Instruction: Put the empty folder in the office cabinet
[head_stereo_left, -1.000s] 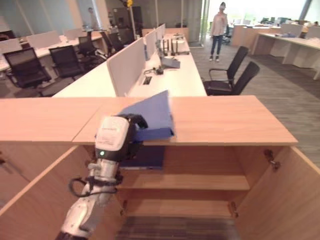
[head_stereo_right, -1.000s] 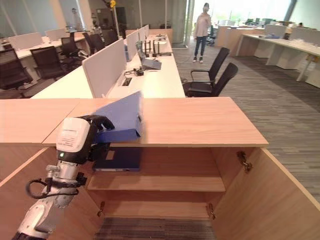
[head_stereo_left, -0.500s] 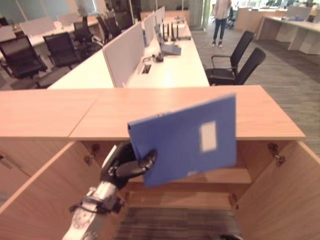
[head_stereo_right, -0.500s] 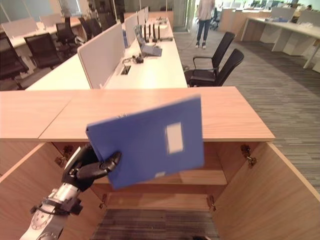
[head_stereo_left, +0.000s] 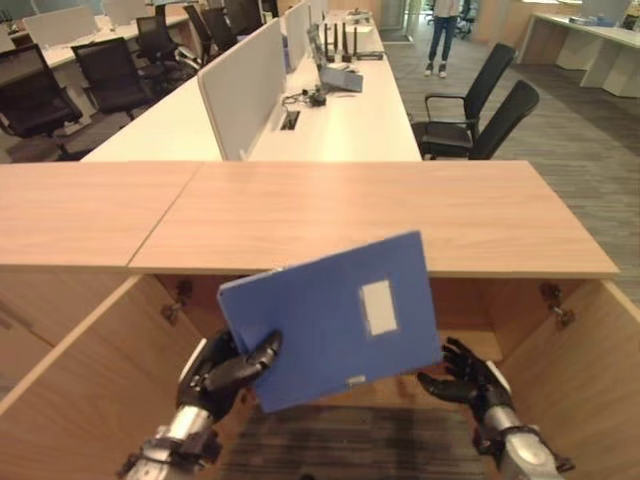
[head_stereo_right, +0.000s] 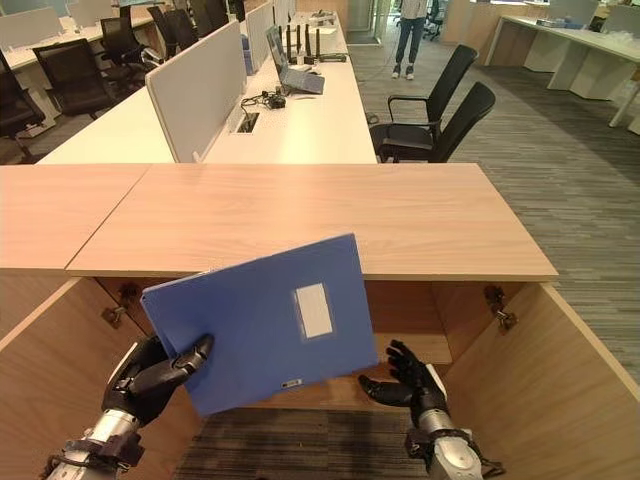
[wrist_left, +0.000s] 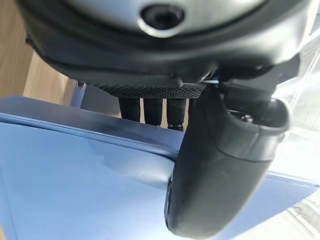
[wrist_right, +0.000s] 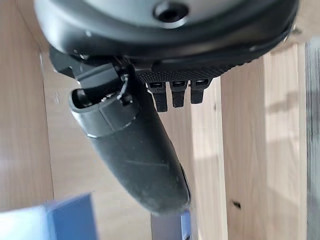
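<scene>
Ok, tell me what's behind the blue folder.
The folder, pinched by the left hand, hangs before the open cabinet. Shelf edge shows beside the open right hand; the shelves' middle is covered.

The white label on the blue folder looks blank; nothing else is legible.

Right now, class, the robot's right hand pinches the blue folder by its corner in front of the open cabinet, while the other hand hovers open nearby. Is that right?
Not quite: the hands are swapped. The left eye view shows the left hand pinching the blue folder by its corner, thumb across the cover. The right hand hovers open beside the folder's far edge. The rest holds: the folder is in front of the open cabinet.
</scene>
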